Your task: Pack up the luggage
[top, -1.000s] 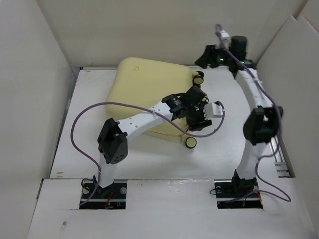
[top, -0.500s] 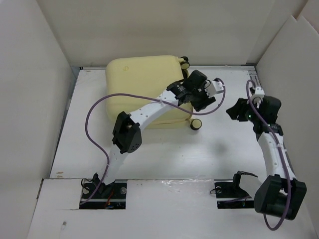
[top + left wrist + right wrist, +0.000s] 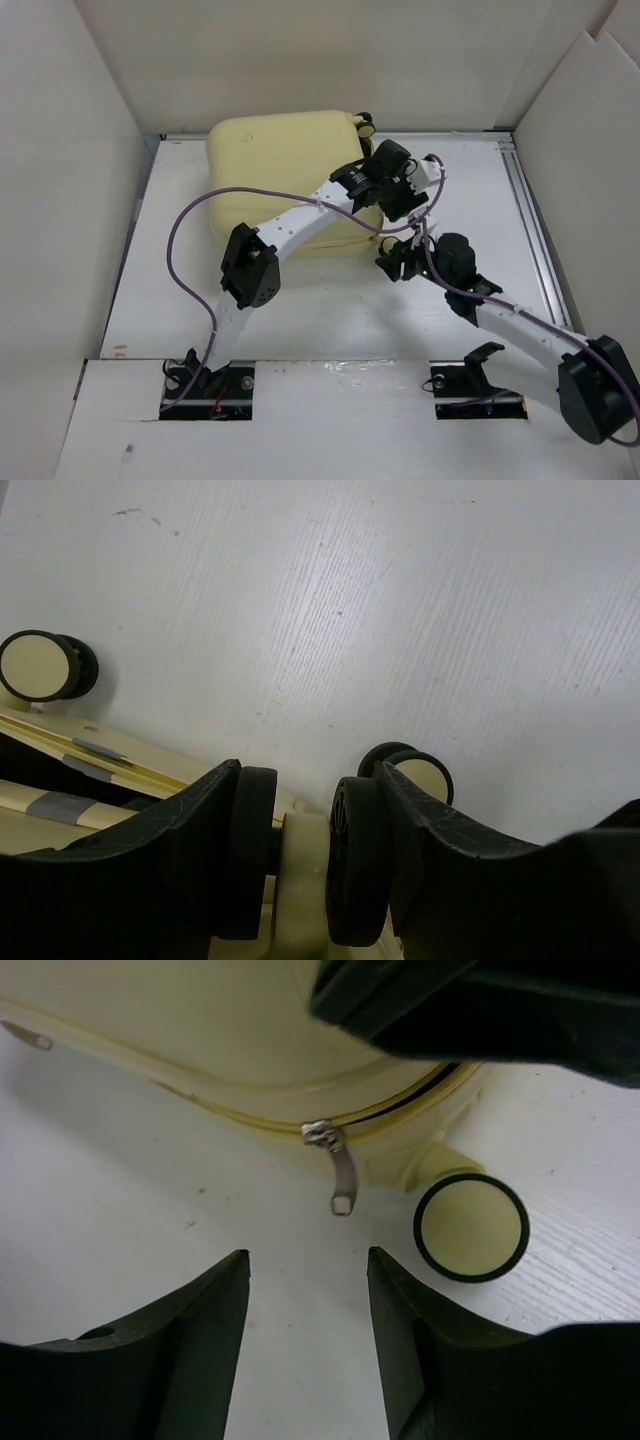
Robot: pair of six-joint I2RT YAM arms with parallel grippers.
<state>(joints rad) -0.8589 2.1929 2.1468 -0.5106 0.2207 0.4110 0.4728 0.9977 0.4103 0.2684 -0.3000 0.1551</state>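
The luggage (image 3: 280,170), a pale yellow hard-shell suitcase with rounded corners, lies flat with its lid down but not fully zipped on the white worktop (image 3: 330,300), towards the far left and close to the back wall. From above, one small yellow-and-black wheel (image 3: 364,123) shows at its far right corner. The left arm reaches across the shell, and the left hand (image 3: 400,190) sits at the case's right edge. The left wrist view shows this hand (image 3: 300,825) about half closed, its two black pads (image 3: 250,850) pressed on either side of a narrow pale yellow part of the luggage's edge, which fills the gap between them. A wheel shows on each side of the grip, one far left (image 3: 40,665) and one just beyond the right finger (image 3: 415,775). The right arm lies low across the worktop from the near right, and the right hand (image 3: 395,262) is just beside the case's near right corner. Its own camera shows the jaws parted with nothing between the fingers (image 3: 190,1350) and only bare worktop in the gap. Just ahead of them, apart from the fingertips, a metal zipper pull (image 3: 340,1175) hangs from the seam. The near corner wheel (image 3: 470,1228) stands to its right. A purple cable (image 3: 180,220) loops from the left arm.
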